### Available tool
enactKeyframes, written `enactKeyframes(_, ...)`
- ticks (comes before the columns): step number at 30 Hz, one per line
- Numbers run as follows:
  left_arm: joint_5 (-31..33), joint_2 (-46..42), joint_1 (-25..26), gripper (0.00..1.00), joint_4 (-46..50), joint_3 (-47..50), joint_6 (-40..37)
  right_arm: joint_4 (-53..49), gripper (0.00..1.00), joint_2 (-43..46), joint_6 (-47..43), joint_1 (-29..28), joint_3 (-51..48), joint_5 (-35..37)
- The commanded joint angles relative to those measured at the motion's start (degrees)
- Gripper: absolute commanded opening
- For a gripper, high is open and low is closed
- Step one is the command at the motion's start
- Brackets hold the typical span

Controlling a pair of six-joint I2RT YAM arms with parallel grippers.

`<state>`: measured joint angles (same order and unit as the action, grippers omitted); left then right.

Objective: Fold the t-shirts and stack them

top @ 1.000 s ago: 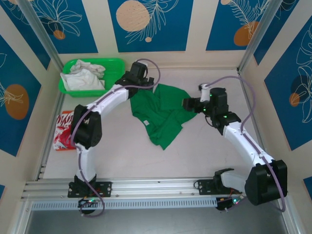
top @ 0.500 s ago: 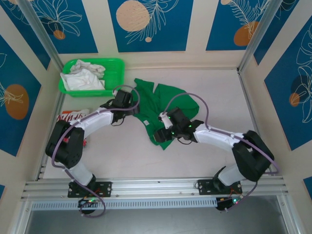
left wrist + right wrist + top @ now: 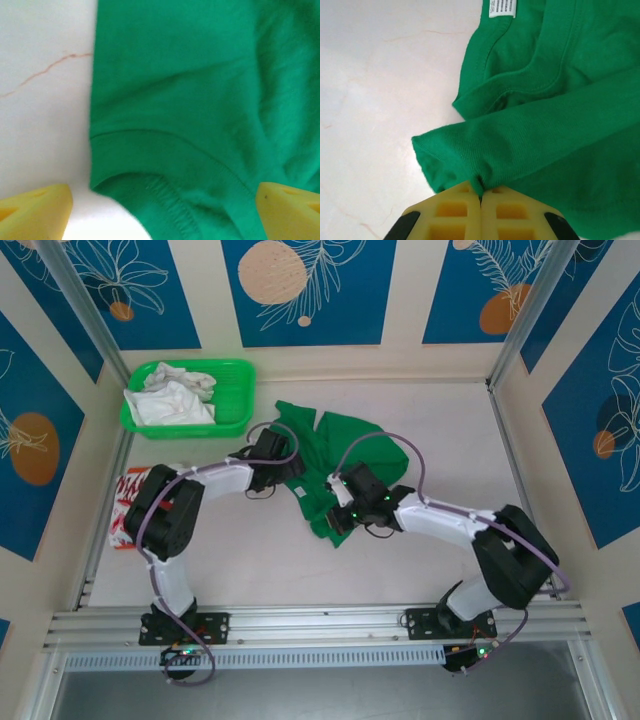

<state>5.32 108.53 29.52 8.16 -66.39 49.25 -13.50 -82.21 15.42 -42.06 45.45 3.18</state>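
Pinching the green t-shirt point(image 3: 555, 125) at its edge is the right hand point(image 3: 481, 196)

Basket point(image 3: 232, 390): green plastic, sat at the table's 11 o'clock corner.
White cloths point(image 3: 170, 400): lay crumpled inside the basket.
Table point(image 3: 260, 560): pale, faintly veined surface.
Rail point(image 3: 320, 618): aluminium, ran along the 6 o'clock edge.

Bright even light, faint shadows, left wrist view soft
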Motion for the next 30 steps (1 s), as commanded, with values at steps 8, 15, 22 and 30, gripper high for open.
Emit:
enactKeyframes(8,5.9,7.0,0.1,0.76,11.0,-12.9,0.2,-2.2,0.00,7.9,1.6,-2.1,-5.1,-0.4)
enactKeyframes(15,6.5,10.5,-0.1,0.60,12.9,-15.9,0.8,-2.0,0.00,8.2,1.3,-2.3,-4.2,0.2)
enactKeyframes(22,7.9,11.6,-1.9,0.00,12.0,-17.2,-0.7,-2.8,0.00,11.6,0.3,-3.4,-5.2,-0.3)
enactKeyframes(30,8.7,16.1,-7.6,0.00,13.3,-27.7,-6.9,-6.2,0.00,14.1,-5.5,-8.8,-5.2,-5.4)
